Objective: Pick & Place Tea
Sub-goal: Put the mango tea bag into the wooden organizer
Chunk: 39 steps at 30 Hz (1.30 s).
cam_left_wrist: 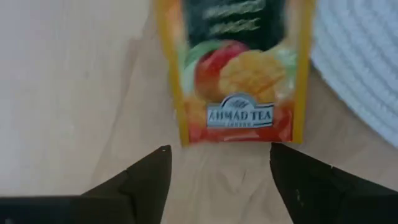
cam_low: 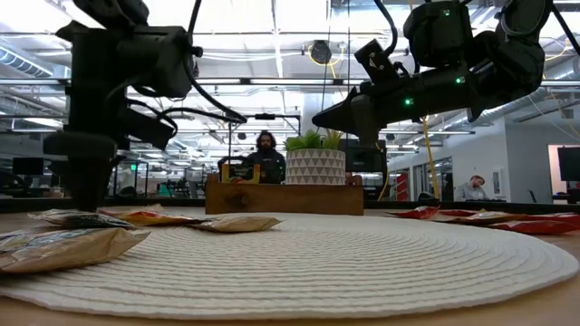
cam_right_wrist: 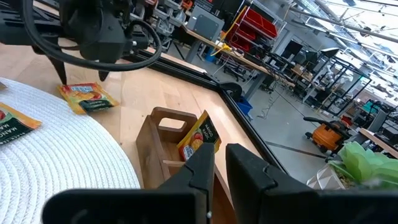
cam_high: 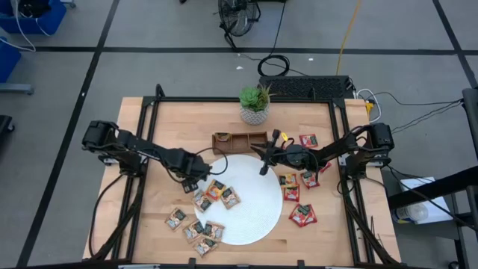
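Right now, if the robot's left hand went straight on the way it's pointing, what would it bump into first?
Most likely the orange tea sachet lying on the wooden table just ahead of the open left hand. It looks close, though depth is hard to judge.

Bright, even overhead light falls on my table (cam_high: 157,217). From low down, the ceiling lamps (cam_low: 272,23) glare white, leaving my arms in silhouette. Near my left wrist, the tea sachet (cam_left_wrist: 239,68) looks soft and blurred.
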Available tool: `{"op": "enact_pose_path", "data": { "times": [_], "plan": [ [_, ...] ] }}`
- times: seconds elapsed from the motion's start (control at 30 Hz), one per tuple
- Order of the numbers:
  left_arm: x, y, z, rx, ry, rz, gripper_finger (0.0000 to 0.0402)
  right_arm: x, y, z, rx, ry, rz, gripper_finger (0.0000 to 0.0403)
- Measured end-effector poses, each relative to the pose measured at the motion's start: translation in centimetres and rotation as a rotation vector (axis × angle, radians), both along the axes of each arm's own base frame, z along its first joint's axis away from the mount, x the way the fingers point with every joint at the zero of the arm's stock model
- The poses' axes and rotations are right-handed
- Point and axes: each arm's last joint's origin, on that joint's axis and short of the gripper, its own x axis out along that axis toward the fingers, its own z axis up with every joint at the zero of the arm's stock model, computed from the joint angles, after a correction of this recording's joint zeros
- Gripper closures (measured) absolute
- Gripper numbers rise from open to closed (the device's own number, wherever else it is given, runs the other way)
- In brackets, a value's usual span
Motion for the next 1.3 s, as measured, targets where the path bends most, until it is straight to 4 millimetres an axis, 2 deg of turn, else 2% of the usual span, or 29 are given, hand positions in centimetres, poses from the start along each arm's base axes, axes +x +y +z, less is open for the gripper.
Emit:
{"op": "enact_pose_path", "data": {
  "times": [0.4,0.63,1.03,1.17,1.3],
  "plan": [
    [0.1,-0.1,0.1,-0.044,0.003,-0.026,0.0128,0.0,0.0,0.0,0.0,0.0,0.0,0.0369],
    [0.1,0.9,0.2,-0.061,0.009,-0.051,0.0128,0.0,0.0,0.0,0.0,-0.001,0.001,0.0369],
    [0.4,5.2,2.8,-0.223,-0.219,-0.074,0.0128,0.0,0.0,0.0,0.001,0.0,0.001,0.0369],
    [0.4,6.9,2.6,-0.226,-0.261,-0.044,0.0128,0.0,0.0,0.0,0.001,0.0,0.001,0.0369],
    [-0.1,8.0,1.5,-0.229,-0.269,0.0,0.0128,0.0,0.0,0.0,0.001,0.003,0.001,0.0369]
  ]
}}
